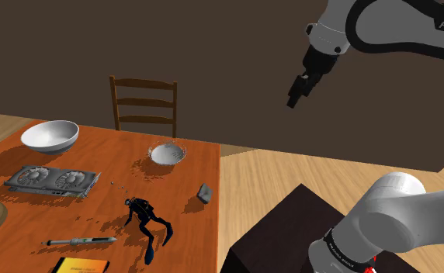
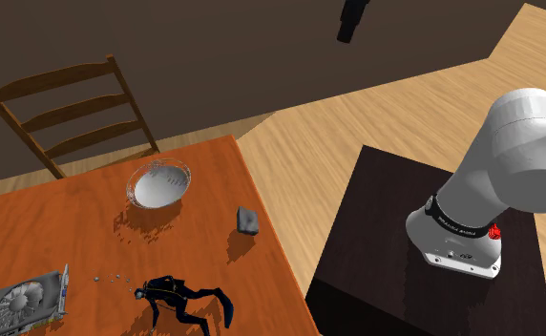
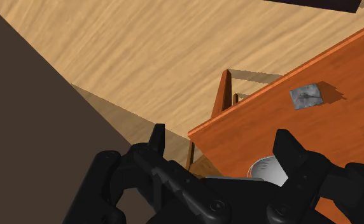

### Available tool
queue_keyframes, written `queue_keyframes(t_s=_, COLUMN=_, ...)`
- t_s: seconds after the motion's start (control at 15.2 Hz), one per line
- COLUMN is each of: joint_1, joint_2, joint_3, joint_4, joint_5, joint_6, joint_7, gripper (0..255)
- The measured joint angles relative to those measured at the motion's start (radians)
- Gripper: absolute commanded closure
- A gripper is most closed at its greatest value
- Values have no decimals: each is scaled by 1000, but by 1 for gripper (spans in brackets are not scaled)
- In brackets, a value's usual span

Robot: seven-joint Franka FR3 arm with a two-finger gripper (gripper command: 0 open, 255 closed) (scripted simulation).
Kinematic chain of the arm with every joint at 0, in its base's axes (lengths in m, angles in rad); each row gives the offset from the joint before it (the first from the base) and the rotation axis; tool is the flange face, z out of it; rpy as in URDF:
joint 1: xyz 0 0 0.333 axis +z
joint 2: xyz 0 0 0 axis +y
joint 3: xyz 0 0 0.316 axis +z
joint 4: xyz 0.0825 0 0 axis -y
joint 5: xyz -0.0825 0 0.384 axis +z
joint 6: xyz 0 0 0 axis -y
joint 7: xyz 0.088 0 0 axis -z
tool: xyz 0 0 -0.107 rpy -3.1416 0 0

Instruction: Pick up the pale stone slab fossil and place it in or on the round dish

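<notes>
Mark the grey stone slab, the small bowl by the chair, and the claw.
grey stone slab point(image 2: 248, 221), second exterior view, on its top face.
small bowl point(image 1: 168, 153), shoulder view, on its inner wall.
claw point(image 3: 219, 130), wrist view, midway between its open fingertips.

Orange-brown table point(image 1: 108, 159), wooden ladder-back chair point(image 1: 143, 101) behind far edge. On top: grey 2-fan GPU card point(image 1: 51, 181), black diver fig point(image 1: 141, 213), pen point(image 1: 79, 242) beside it, orange book point(image 1: 79, 267) at the shoulder view's bottom edge.

White arm point(image 1: 395, 205) — dark joints, black gripper point(image 1: 293, 99)
</notes>
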Motion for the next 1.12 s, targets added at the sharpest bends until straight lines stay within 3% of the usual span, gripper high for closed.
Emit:
queue_keyframes(t_s=0.26, joint_1=16, joint_2=17, joint_3=2, joint_4=-48, joint_5=12, joint_6=58, joint_7=-8, gripper=0)
queue_keyframes(t_s=1.12, joint_1=117, joint_2=256, joint_3=22, joint_4=-249, joint_5=83, joint_6=462, joint_7=-71, gripper=0)
